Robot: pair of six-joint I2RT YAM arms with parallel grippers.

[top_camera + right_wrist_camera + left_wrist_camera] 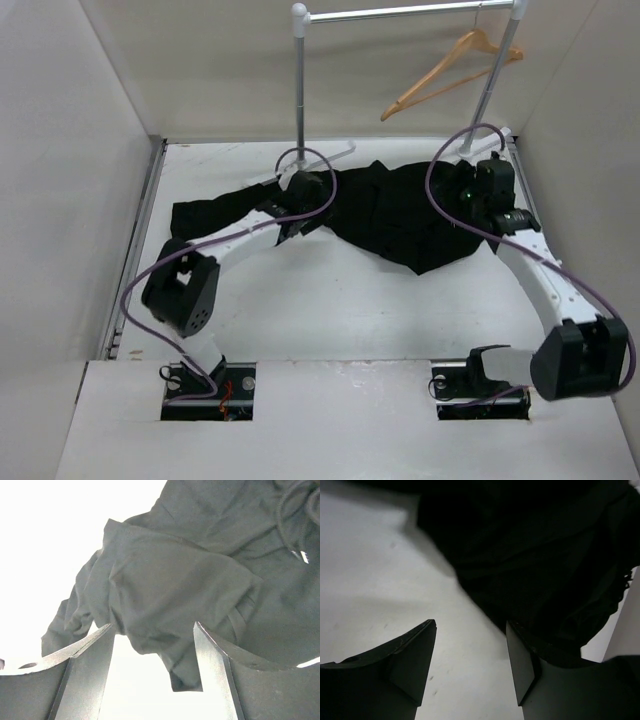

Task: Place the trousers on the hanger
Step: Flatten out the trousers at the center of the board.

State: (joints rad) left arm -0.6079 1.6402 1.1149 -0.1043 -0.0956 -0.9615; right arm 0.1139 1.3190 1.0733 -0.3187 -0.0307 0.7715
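Note:
The black trousers (400,215) lie spread across the far half of the table, one leg reaching left. The tan wooden hanger (450,68) hangs from the rail at the top right, apart from both arms. My left gripper (297,213) is low over the trousers' middle. In the left wrist view it (470,625) is open over bare table, and dark cloth (535,555) lies against its right finger. My right gripper (478,190) is at the trousers' right end. It (152,627) stands open, and the cloth (175,570) lies on the table below the fingers, unpinched.
The grey rail stand (400,12) rises at the back, with one post (301,90) just behind my left gripper and another post (490,95) near my right. White walls close in the table (330,310) on both sides. A drawstring (295,530) shows at the waistband.

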